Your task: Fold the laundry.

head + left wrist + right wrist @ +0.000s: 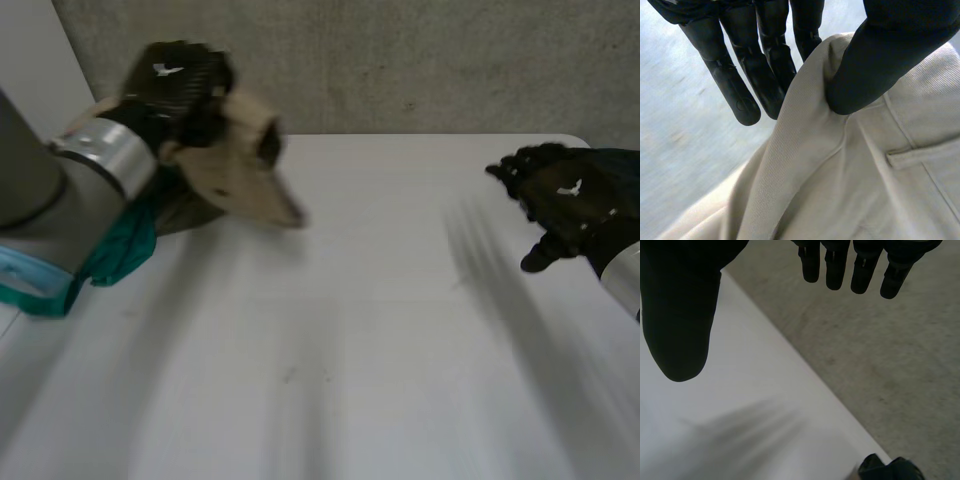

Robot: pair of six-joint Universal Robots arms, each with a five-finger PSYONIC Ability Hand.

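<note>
The beige garment (240, 180) hangs bunched near the bench's (360, 340) far left corner. Your left hand (172, 78) pinches a seamed edge of it between thumb and fingers (740, 95). Carry it toward the bench's middle and spread it flat before you fold anything. Your right hand (568, 195) hovers by the right edge with its fingers loose and empty, so use it to catch a free edge. A teal cloth (125, 250) lies beneath the left arm.

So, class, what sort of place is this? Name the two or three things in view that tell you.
Probably a robotics lab or test room, not a home: a white table, a rough grey concrete-like surface behind it, and the robot's left hand pinching a beige garment.
</note>
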